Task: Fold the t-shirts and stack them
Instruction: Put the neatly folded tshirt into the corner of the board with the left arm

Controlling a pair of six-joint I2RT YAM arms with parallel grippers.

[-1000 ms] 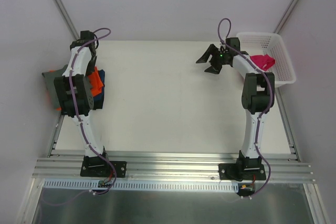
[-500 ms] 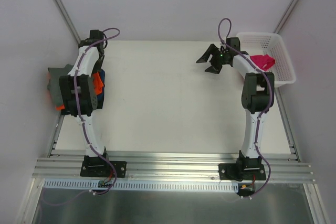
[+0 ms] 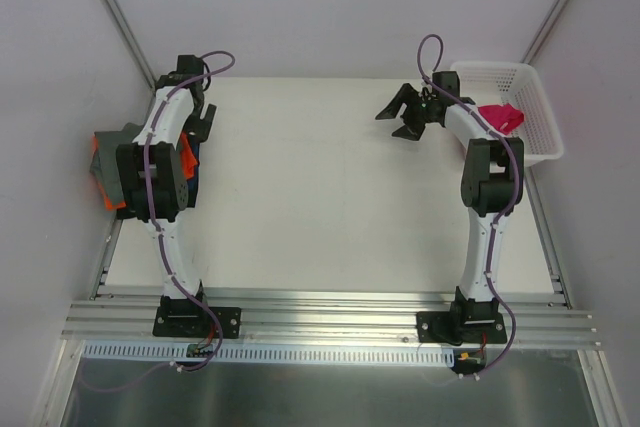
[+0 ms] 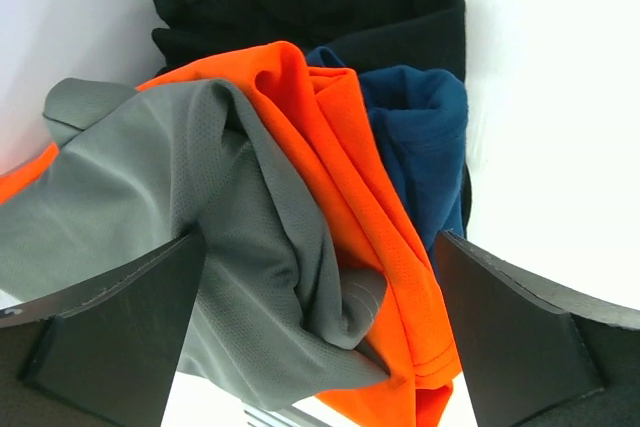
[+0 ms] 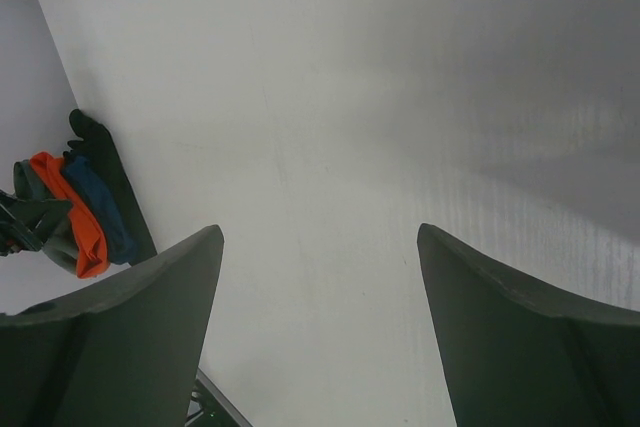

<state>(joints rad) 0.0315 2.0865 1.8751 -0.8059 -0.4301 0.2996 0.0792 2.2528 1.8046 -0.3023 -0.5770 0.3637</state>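
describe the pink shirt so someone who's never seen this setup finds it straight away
At the far right corner of the white table stands a white lattice basket. The pink shirt lies crumpled inside it; every other shirt in view sits in the pile at the table's left edge, and none is pink.

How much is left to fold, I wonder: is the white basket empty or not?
Not empty. One magenta-pink shirt lies bunched inside the basket, toward its left side.
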